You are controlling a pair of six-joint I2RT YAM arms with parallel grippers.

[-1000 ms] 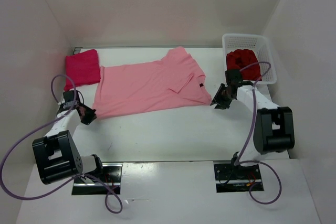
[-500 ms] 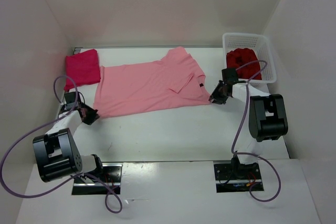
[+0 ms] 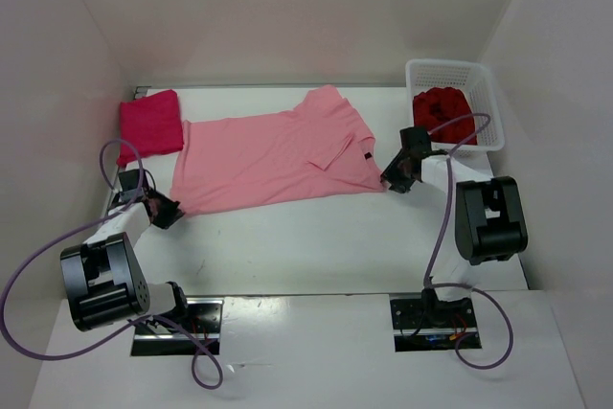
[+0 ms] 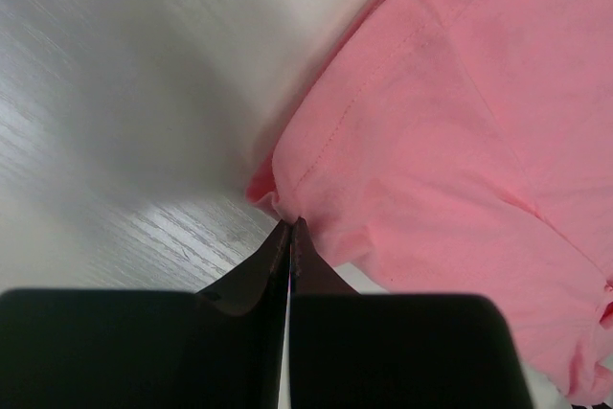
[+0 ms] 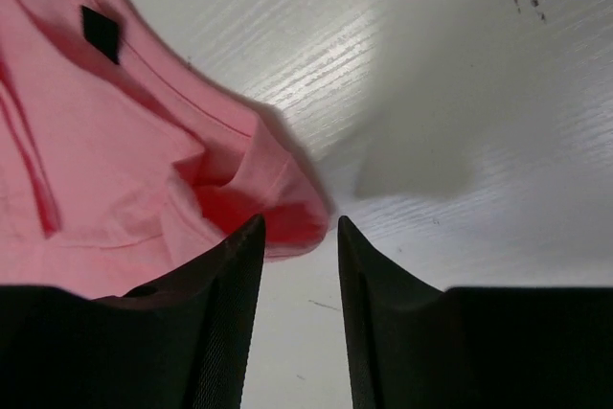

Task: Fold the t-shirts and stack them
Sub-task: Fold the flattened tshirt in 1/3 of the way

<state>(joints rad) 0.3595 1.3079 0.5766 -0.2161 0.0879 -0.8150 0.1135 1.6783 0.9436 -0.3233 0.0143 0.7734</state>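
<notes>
The salmon pink t-shirt (image 3: 273, 155) lies spread flat across the middle of the table. My left gripper (image 3: 170, 210) is at its near left corner. In the left wrist view that gripper (image 4: 289, 227) is shut, pinching the hem corner of the pink shirt (image 4: 460, 122). My right gripper (image 3: 391, 179) is at the shirt's near right corner. In the right wrist view it (image 5: 300, 222) is open, with the rumpled corner of the shirt (image 5: 105, 141) just ahead of its left finger. The magenta-red t-shirt (image 3: 151, 124) lies folded at the far left. The dark crimson t-shirt (image 3: 442, 105) sits in the basket.
A white mesh basket (image 3: 488, 102) stands at the far right against the wall. White walls close in the table on the left, back and right. A small black label (image 5: 100, 33) marks the pink shirt near its right corner. Purple cables loop beside both arms.
The right arm has moved downward, bringing its open gripper slightly closer to the shirt's right corner. The left gripper stays shut at the left corner, barely shifted.
</notes>
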